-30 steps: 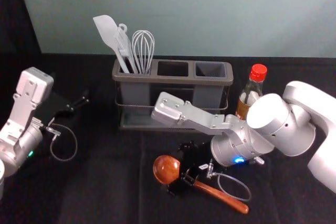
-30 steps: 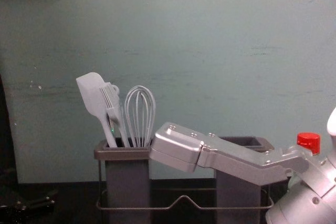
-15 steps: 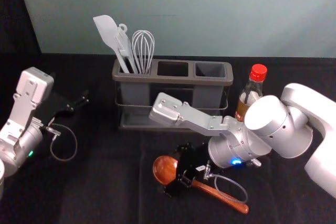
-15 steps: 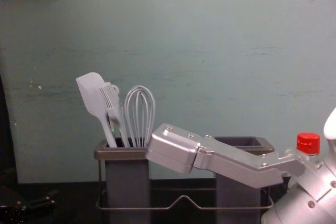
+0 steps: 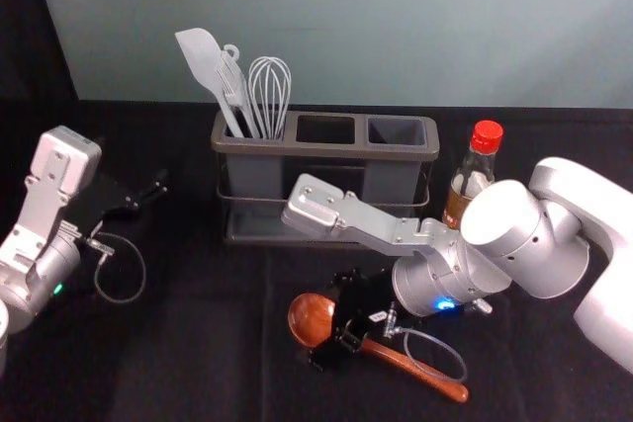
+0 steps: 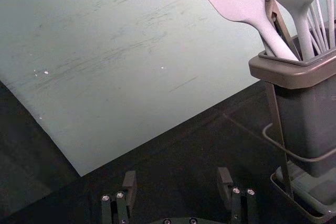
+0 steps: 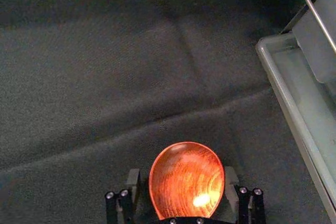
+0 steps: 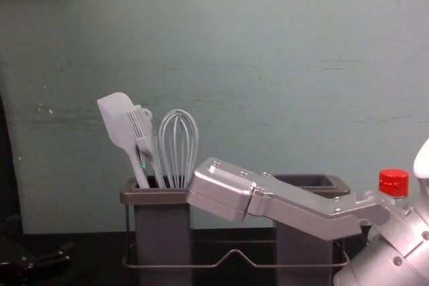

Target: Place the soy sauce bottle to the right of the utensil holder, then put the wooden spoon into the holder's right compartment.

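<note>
note left gripper (image 6: 177, 172) parked at the left, fingers spread, grasping nothing. leave spatula (image 5: 201, 56), brush (image 5: 233, 81) and whisk (image 5: 270, 86) undisturbed in the left compartment (image 5: 255, 175). guard utensil holder (image 5: 232, 148) against a shove from the right forearm (image 5: 371, 221), angled across the near side; expect a shift on any sweep to the far side.

locate wooden spoon (image 5: 312, 320) on dark cloth (image 5: 198, 363), near side of holder, bowl to the left, handle running near and right. note right gripper (image 7: 182, 171) low over the spoon, fingers apart on either side of the bowl, not clamped. expect slipping or rolling on closure against the rounded bowl; expect pinched cloth from too low a closure. beware of handle swing after a grip so far from the handle's end, with likely catching on the rim. avoid mistaken entry into middle compartment (image 5: 326, 129); aim for right compartment (image 5: 391, 183).

find soy sauce bottle (image 5: 458, 207) upright, right of holder, partly hidden by the right arm. beware of tipping through elbow contact; cannot tell the exact clearance.
</note>
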You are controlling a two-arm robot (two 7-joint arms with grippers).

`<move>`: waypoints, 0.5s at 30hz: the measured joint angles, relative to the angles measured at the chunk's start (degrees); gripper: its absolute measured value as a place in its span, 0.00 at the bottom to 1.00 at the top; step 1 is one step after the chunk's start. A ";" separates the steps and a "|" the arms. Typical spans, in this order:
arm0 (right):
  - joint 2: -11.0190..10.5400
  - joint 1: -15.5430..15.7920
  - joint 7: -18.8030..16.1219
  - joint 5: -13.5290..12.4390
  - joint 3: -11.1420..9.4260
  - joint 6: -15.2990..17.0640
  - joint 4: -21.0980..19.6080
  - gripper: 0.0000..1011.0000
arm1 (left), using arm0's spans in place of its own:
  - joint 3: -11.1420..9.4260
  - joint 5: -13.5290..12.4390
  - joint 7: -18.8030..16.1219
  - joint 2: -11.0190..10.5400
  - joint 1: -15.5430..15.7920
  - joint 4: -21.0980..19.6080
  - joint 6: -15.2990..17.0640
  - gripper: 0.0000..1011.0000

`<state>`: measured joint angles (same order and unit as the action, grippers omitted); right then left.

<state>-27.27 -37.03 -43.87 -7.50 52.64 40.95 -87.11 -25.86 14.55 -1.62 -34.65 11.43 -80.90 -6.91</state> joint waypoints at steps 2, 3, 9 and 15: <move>-0.01 -0.01 -0.01 0.00 0.02 0.00 -0.01 0.99 | 0.00 0.00 0.00 0.00 0.00 0.00 0.00 0.99; -0.01 -0.02 -0.01 0.00 0.03 0.00 -0.01 0.99 | 0.00 0.00 0.00 0.00 0.00 0.00 0.00 0.99; -0.04 -0.06 -0.02 -0.01 0.08 0.02 -0.04 0.87 | 0.00 0.00 0.00 0.00 0.00 0.00 0.00 0.99; -0.06 -0.10 -0.02 -0.01 0.13 0.04 -0.07 0.83 | 0.00 0.00 0.00 0.00 0.00 0.00 0.00 0.99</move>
<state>-27.33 -37.13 -43.89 -7.50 52.77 40.99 -87.18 -25.86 14.55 -1.62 -34.65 11.43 -80.90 -6.91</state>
